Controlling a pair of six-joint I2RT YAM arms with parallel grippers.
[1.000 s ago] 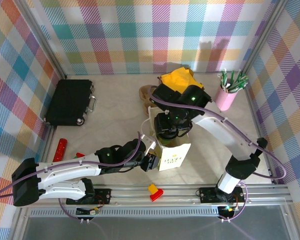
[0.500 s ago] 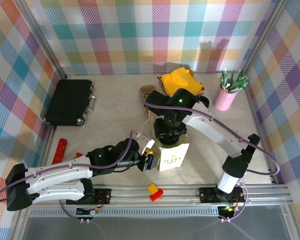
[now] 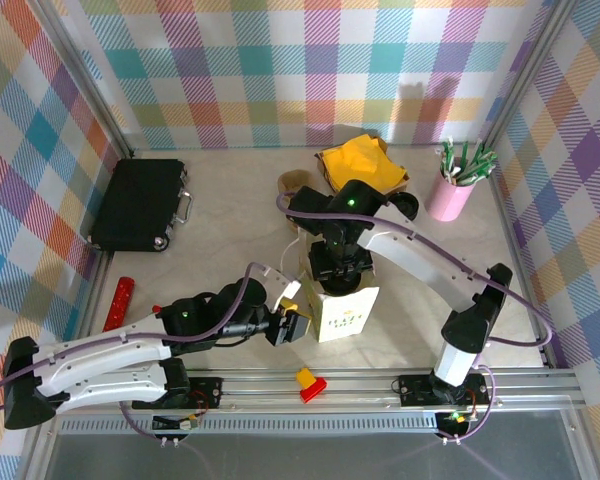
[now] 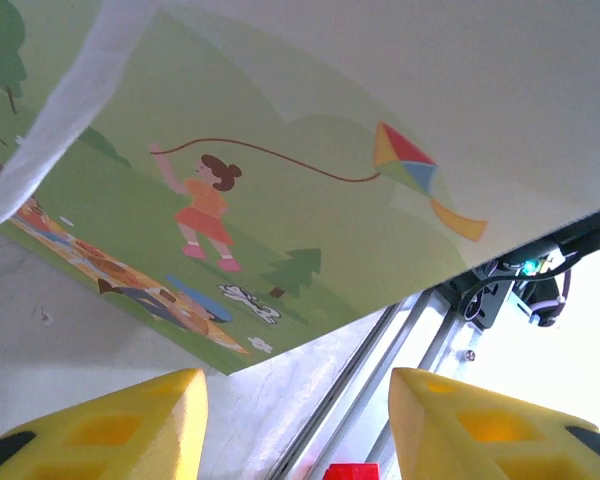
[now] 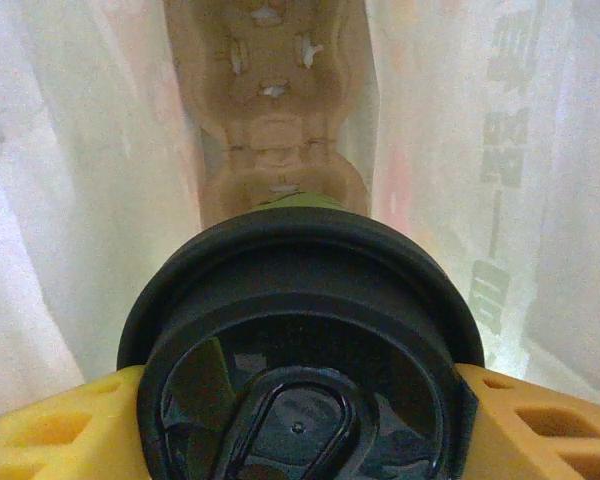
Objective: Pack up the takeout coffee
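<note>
Takeout coffee [image 5: 300,330] is inside the paper bag [image 3: 345,312], up above the brown cup tray [image 5: 270,120] at the bottom. On the left, my left claw [image 4: 298,420] sits by the bag with its fingers apart, holding nothing. My right claw [image 5: 300,430] squeezes the cup from both sides. I should go down slow and straight, into a tray hole, then let go. It is a green cup with a shiny black lid

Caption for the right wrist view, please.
Right claw holds the black-lidded coffee cup inside the white bag, above a brown pulp cup carrier.
</note>
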